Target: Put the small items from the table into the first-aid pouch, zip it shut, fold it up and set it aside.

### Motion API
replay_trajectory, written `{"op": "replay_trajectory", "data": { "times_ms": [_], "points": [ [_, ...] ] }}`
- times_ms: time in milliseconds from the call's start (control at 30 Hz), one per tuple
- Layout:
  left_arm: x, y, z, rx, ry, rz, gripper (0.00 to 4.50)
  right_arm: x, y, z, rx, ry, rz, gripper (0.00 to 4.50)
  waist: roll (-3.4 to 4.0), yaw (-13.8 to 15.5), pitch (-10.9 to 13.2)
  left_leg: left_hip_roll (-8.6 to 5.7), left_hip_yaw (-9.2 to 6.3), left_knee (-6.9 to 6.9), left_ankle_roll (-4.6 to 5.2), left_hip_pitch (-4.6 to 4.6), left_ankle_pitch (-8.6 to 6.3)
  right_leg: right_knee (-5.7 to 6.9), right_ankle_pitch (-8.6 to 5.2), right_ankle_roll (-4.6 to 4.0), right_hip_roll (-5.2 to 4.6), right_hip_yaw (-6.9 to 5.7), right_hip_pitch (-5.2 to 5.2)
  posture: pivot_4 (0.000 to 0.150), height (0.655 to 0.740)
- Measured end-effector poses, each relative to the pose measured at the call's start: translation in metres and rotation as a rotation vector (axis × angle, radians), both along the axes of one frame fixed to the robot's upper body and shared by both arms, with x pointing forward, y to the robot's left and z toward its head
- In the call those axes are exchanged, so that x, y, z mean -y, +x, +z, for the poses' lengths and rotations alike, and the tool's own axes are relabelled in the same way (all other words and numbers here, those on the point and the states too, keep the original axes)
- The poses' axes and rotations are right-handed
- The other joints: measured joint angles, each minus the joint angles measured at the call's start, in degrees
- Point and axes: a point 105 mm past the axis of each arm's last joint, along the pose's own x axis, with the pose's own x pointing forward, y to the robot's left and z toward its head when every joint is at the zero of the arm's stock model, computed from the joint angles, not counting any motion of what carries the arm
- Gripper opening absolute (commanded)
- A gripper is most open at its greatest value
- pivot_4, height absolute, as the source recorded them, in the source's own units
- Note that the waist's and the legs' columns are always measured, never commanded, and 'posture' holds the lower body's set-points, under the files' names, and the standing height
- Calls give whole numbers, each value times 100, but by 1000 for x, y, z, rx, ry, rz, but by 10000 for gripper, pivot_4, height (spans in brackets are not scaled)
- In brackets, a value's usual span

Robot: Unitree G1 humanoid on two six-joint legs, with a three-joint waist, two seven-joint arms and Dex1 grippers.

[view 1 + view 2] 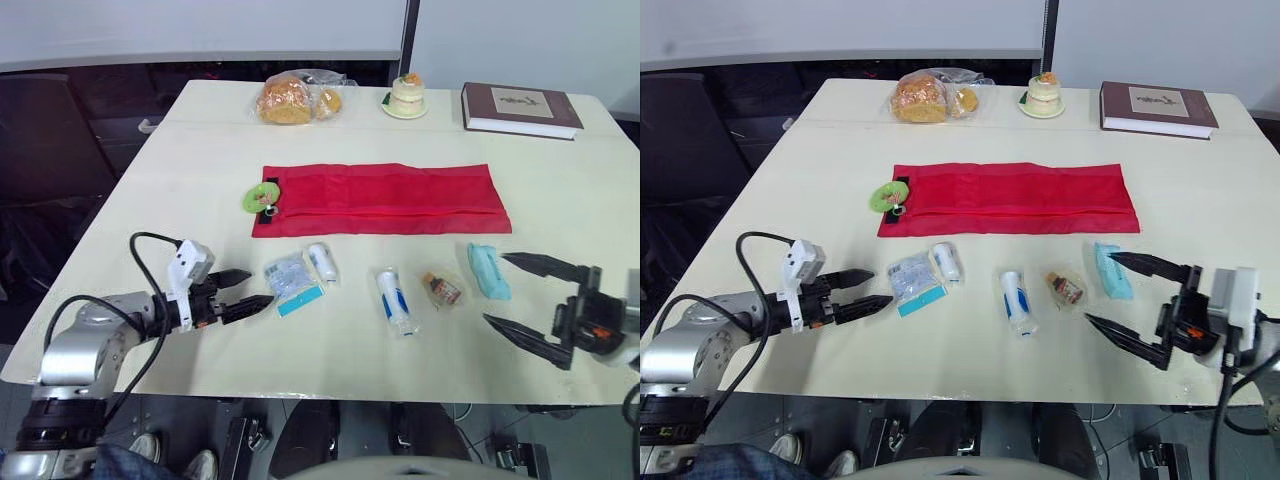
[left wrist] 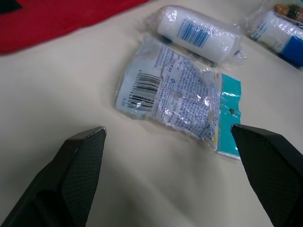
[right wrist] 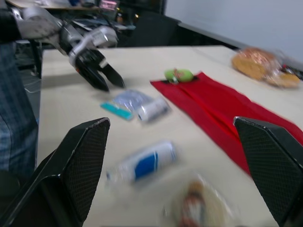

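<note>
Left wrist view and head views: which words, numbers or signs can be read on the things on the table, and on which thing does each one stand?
No text can be read as words or numbers.
On the clear packet: a barcode and blue print, too blurred to read.
On the wrapped white roll: blue print, too blurred to read.
On the brown book: dark marks on a pale cover label, too small to read.

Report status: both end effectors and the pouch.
Left end effector open, empty, short of the plastic packet. Right end effector open, empty, well above the table. Red pouch lies flat, unfolded. No obstruction seen.
</note>
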Motion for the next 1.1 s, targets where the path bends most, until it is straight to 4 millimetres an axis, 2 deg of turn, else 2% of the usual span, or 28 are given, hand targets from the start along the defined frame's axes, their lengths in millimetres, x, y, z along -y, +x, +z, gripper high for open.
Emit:
{"op": "replay_trajectory", "data": {
  "times_ms": [67,300,367,467,567,600,667,1000,1100],
  "points": [
    [8,4,0,-12,-12,-15,45000,-16,-2,5,11,4,44,44494,-3,15,-1,-7,-5,0,0,-1,0,0,0,0,2,-5,2,1500,7289],
    [19,11,0,-44,-68,2,45000,-33,0,9,24,-3,54,44494,-5,26,-4,-18,-10,7,3,0,1,0,0,0,-10,-9,9,1500,7289],
    [20,12,0,-57,-86,14,39793,-34,2,4,31,-50,29,45000,-5,26,-6,-20,-11,7,3,1,1,0,0,0,-6,-11,10,1500,7289],
    [19,15,-1,-70,-103,41,28587,-33,5,0,30,-70,3,45000,-5,14,-6,-20,-11,6,3,1,0,0,0,0,-1,-10,10,1500,7289],
    [19,15,-4,-94,-123,55,15098,-32,6,-1,28,-76,-11,45000,-6,-3,-6,-20,-11,6,4,0,0,0,0,0,0,-9,9,1500,7289],
    [20,14,-5,-101,-137,45,7891,-32,6,-2,27,-80,-15,45000,-6,-4,-6,-20,-11,6,3,0,0,0,0,0,0,-10,9,1500,7289],
    [21,13,-4,-101,-145,37,600,-32,6,-3,28,-84,-18,45000,-6,-4,-6,-19,-12,6,3,1,1,0,0,0,0,-10,9,1500,7289],
    [17,6,-4,-124,-198,51,600,-28,10,-7,17,-88,-38,45000,-7,-9,-5,-16,-12,6,3,0,0,0,0,0,-13,-10,8,1500,7289],
    [21,0,4,-121,-251,38,600,-31,13,-8,-21,-46,-56,45000,-18,-11,2,-12,-18,6,2,-3,1,1,0,0,-22,-12,7,1500,7289]
  ]
}}
